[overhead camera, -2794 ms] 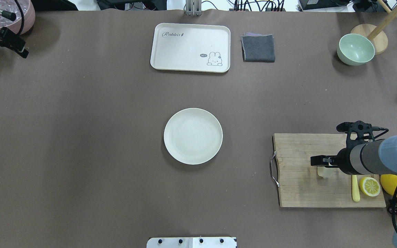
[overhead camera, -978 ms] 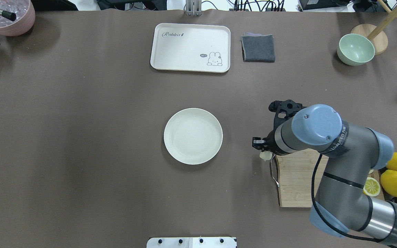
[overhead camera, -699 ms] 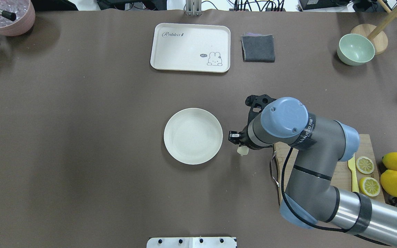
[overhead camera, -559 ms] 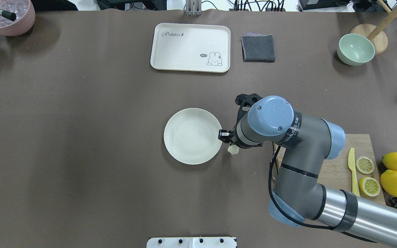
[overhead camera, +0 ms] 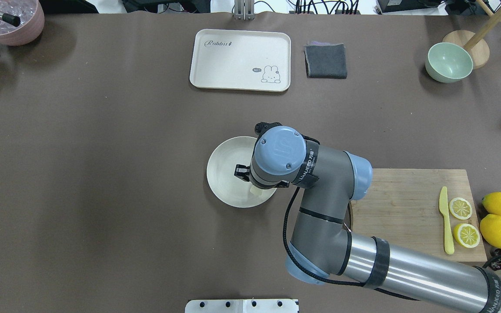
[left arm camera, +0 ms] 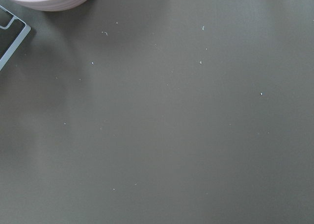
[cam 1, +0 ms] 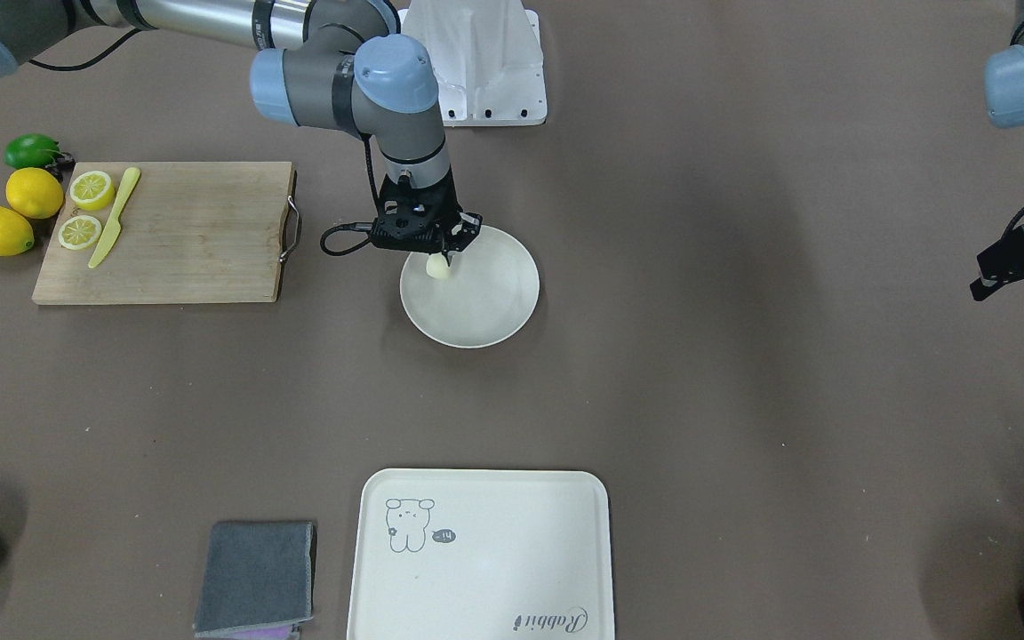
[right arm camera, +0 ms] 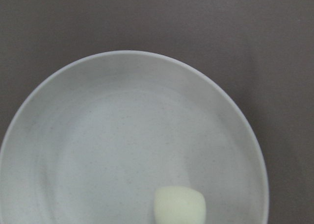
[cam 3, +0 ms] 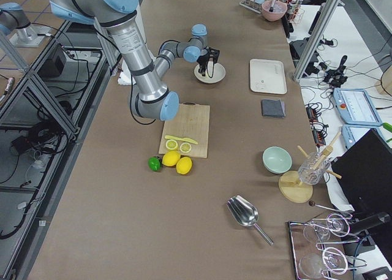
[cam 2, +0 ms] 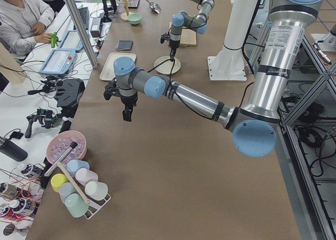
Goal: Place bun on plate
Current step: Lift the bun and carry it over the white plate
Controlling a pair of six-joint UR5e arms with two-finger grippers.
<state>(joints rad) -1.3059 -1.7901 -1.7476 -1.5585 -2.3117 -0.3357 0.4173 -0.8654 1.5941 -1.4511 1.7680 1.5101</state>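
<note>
Over the robot-side edge of the plate [cam 1: 476, 311], our right gripper [cam 1: 441, 257] is holding the bun [cam 1: 437, 268] between narrowly set fingers; whether the bun is touching the plate, we cannot tell. Off to our left, the left gripper [cam 1: 1020, 265] is hanging above the table [cam 1: 743, 267], its fingers spread wide. Farther out, a rabbit tray [cam 1: 494, 569] is lying beside a folded grey cloth [cam 1: 254, 576].

Overhead and front-facing cameras look steeply down from opposite counter [overhead camera: 102, 174] sides; both share plate [overhead camera: 222, 169]. Right wrist camera close above it.
</note>
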